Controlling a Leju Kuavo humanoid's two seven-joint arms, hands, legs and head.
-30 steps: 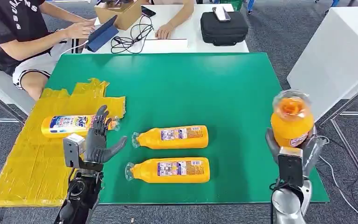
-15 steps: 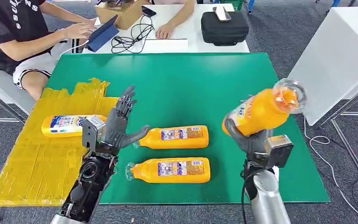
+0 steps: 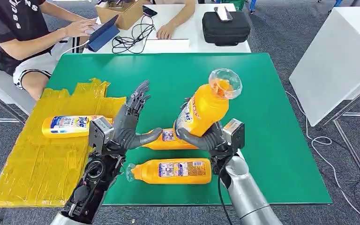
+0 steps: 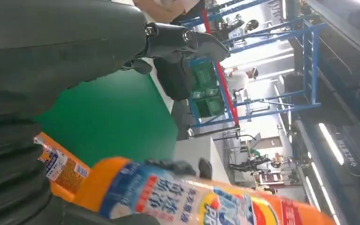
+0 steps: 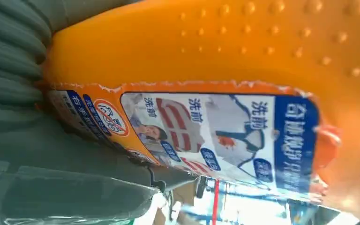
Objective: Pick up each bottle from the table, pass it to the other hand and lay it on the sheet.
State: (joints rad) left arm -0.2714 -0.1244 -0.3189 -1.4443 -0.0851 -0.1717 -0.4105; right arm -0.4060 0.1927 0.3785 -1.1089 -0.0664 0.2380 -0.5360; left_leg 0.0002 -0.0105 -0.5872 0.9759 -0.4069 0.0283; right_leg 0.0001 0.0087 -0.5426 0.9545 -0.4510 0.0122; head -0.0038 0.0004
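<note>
My right hand grips an orange bottle with a clear cap, held tilted above the middle of the green table; its label shows close up in the right wrist view and in the left wrist view. My left hand is open, fingers spread, just left of that bottle, not touching it. Two more orange bottles lie on the table: one partly behind the hands, one nearer the front edge. Another orange bottle lies on the yellow sheet at the left.
A person sits at the far left working on a tablet at a white table with a black case, cables and a cardboard box. A white panel stands to the right.
My right hand has carried the bottle left from the table's right edge to the middle. My left hand has risen from the sheet's edge and moved right toward it, fingers spread.
</note>
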